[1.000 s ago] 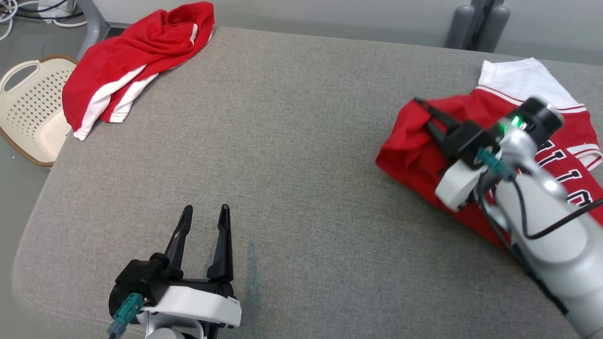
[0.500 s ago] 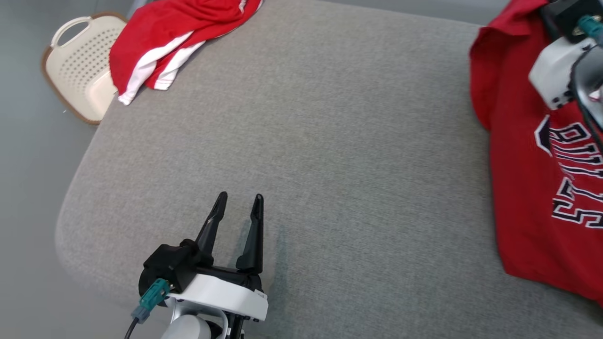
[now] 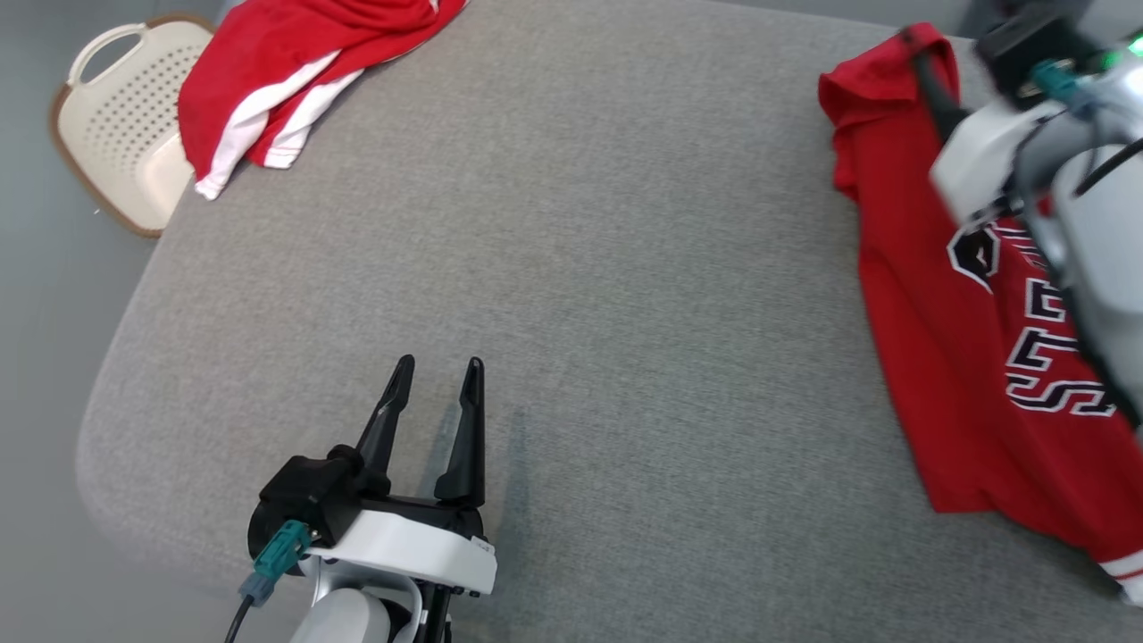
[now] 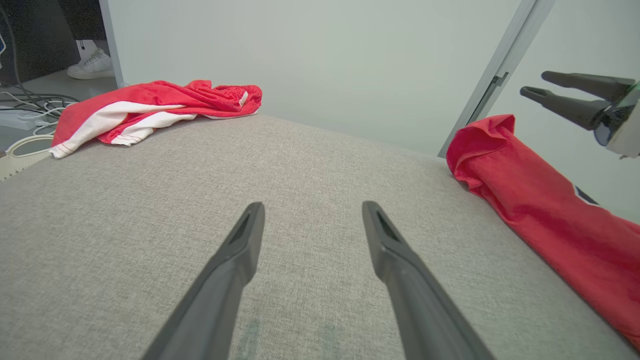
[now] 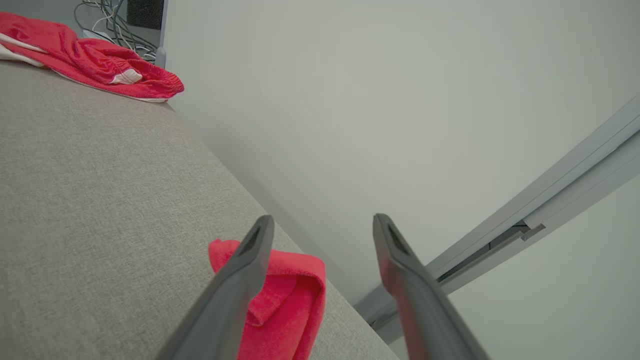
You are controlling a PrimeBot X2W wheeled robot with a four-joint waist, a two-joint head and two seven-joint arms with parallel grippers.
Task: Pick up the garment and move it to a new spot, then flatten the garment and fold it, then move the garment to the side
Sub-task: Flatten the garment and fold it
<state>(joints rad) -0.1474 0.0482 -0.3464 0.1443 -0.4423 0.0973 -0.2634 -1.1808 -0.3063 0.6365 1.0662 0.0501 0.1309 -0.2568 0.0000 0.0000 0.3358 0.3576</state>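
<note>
While garment (image 3: 929, 375) lies far right, bare surface (image 3: 625, 313) reaches shorts (image 3: 295, 54) at left corner.

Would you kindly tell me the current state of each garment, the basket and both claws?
Lettered jersey: laid out lengthwise on the grey surface, far end bunched, ungripped.
Red-and-white shorts: crumpled at the far left corner.
Basket: on the floor, upright.
Left claw: open, holding nothing.
Right claw: open, raised above the jersey's bunched end.
</note>
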